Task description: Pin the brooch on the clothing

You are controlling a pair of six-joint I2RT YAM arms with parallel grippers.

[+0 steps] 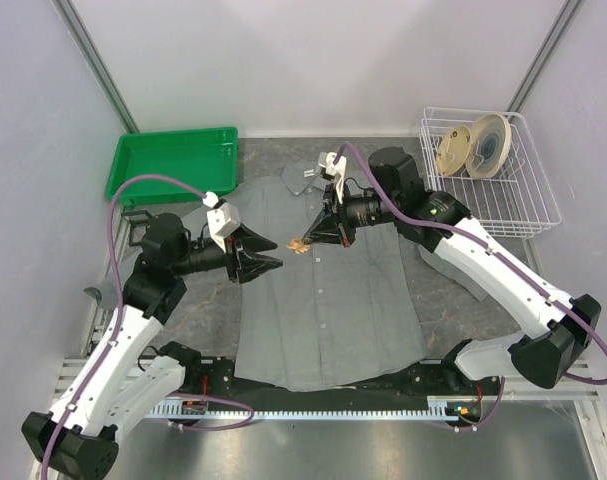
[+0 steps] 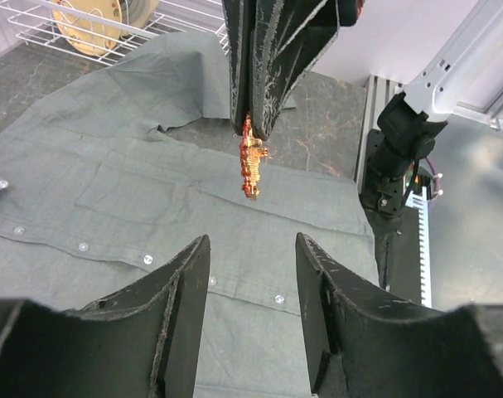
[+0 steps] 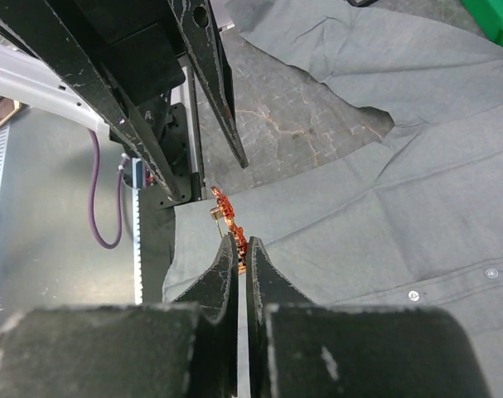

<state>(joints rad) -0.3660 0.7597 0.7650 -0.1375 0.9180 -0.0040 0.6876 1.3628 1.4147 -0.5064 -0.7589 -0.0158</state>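
status: brooch [image 2: 251, 166] up in the air, clamped in right end effector [image 3: 241, 249] | left end effector [image 2: 251, 245] apart, empty, facing it | shirt [image 1: 323, 310] flat on counter [image 1: 208, 310] | pinning not done yet

A green tray [image 1: 173, 162] is sitting at the far left of the counter [image 1: 205, 312], with its long side running along the back wall [image 1: 313, 60]. A white wire basket [image 1: 531, 205] is sitting at the far right corner, well apart from the tray. Two round discs are standing on edge in the basket's far end, leaning against each other: a beige one [image 1: 455, 150] and a paler one [image 1: 490, 145] with a grey-blue centre. The left wrist view is showing the same basket [image 2: 36, 18] and the beige disc [image 2: 94, 21]. A slotted metal rail [image 1: 313, 408] is running along the near edge.
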